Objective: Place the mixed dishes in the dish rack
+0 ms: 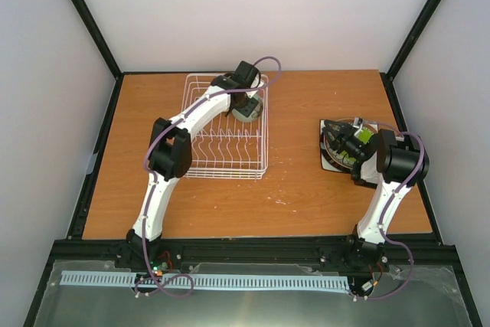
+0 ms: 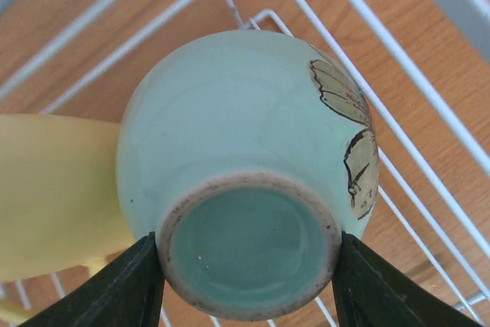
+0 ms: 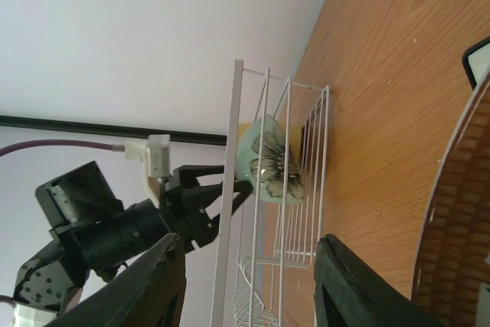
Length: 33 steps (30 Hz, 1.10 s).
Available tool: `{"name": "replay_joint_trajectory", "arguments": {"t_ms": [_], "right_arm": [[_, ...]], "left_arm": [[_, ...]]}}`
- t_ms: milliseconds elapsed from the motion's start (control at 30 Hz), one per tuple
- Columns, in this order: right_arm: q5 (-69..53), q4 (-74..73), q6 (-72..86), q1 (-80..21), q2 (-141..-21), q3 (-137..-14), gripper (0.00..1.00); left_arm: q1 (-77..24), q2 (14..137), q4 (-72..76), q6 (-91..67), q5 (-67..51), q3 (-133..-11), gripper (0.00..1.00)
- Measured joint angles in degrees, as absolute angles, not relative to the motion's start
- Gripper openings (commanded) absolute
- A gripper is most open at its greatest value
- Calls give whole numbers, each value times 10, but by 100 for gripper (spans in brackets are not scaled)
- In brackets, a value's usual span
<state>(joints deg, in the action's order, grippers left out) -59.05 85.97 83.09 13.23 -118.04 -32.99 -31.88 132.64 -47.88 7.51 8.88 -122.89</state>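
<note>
Cup [image 2: 230, 135], pale grey-green with a butterfly painted on its side, is inside the rack [image 1: 226, 177] at the rack's far right corner. The left gripper [image 2: 246, 250] is clamped on it: one dark finger presses each side of the cup's foot, and the unglazed base ring faces the wrist camera. From these views I cannot tell whether the cup rests on the rack's wires or hangs just above them.

The yellow mug [image 2: 53, 189] is also in the rack, right against the cup on the side away from the rack's right wall. In the right wrist view, the butterfly shows through the upright wires of that wall.

The left arm [image 1: 172, 151] arches over the rack from its near left corner to its far right corner. The rows of prongs in the rack's near half hold nothing.

The plates [image 1: 337, 160] are stacked on the table [image 1: 306, 189], well to the right of the rack and apart from it. The plate with the dark patterned rim [image 3: 455, 212] fills the right wrist camera's lower right corner, and a lime-green plate [image 1: 366, 135] peeks out beside the wrist on the side away from the rack.

The right gripper [image 3: 251, 243] is over this stack. Its fingers are partly open and nothing is between them.
</note>
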Motion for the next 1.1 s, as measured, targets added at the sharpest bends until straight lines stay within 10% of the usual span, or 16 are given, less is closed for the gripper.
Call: {"name": "replay_joint_trajectory", "arguments": {"t_ms": [200, 467, 1100], "right_arm": [[-592, 860, 836, 135, -1180, -334, 47], [-594, 860, 839, 135, -1180, -335, 54], [-606, 837, 801, 136, -1055, -333, 55]], "left_arm": [[-325, 1344, -465, 75, 67, -1227, 8], [-328, 1341, -459, 74, 71, -1218, 97], [-335, 1181, -441, 57, 124, -1199, 100]]}}
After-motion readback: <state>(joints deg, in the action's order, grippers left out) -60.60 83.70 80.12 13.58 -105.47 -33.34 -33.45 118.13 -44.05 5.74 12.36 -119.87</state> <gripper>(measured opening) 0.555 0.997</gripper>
